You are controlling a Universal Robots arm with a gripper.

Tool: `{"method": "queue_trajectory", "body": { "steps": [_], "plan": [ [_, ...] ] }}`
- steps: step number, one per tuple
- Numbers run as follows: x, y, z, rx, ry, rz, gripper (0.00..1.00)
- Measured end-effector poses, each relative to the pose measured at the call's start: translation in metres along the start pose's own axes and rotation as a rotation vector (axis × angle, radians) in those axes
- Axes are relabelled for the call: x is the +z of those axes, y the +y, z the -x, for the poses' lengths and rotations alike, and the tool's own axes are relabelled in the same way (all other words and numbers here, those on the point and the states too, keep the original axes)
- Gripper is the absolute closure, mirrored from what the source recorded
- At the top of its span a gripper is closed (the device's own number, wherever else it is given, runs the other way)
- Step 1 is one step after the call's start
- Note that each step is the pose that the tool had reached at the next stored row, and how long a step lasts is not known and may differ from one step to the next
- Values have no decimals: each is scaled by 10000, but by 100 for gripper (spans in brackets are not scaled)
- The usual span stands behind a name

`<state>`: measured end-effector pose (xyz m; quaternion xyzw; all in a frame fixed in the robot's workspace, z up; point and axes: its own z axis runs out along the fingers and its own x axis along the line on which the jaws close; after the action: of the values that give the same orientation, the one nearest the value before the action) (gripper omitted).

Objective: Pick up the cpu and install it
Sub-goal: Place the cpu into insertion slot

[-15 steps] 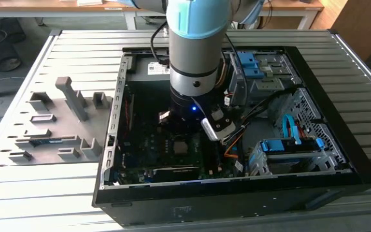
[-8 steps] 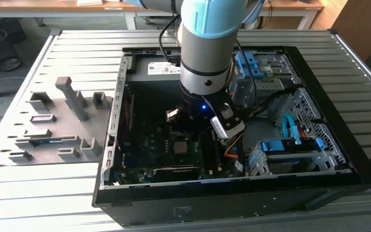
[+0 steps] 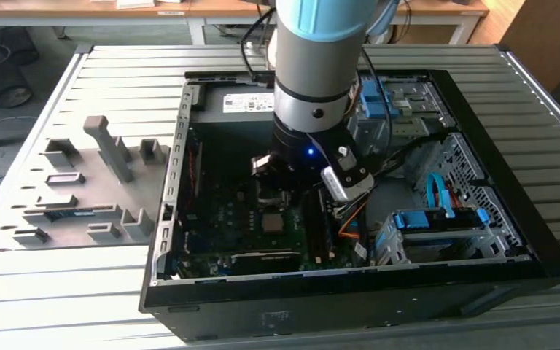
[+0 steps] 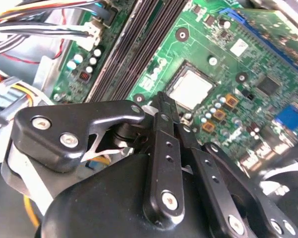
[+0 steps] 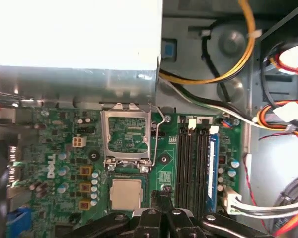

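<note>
Sitting flat in its socket on the motherboard (image 5: 59, 148), the cpu (image 5: 125, 193) shows its pale metal top, and the hinged retention frame (image 5: 127, 136) stands open just beside it. The motherboard lies inside the open computer case (image 3: 513, 240), which also holds a power supply box (image 3: 231, 95), a drive cage (image 3: 436, 219) and bundled cables (image 5: 268, 119). The gripper (image 5: 162, 198) hangs over the board, fingers together on nothing, its tip near the cpu's edge on the side toward the memory slots (image 5: 191, 163). Cables crowd the slots' far side, and the case walls ring the arm (image 3: 314, 65). A grey fixture tray (image 3: 85, 189) lies on the slatted table (image 3: 66, 292) at the exterior view's left.
</note>
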<state>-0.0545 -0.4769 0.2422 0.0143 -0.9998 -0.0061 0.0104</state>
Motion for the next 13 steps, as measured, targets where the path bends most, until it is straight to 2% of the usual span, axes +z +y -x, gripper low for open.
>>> {"method": "queue_trajectory", "body": {
  "steps": [5,13],
  "plan": [
    [-211,2,-4,0,0,3,90],
    [-224,3,-4,-1,1,3,90]
  ]
}}
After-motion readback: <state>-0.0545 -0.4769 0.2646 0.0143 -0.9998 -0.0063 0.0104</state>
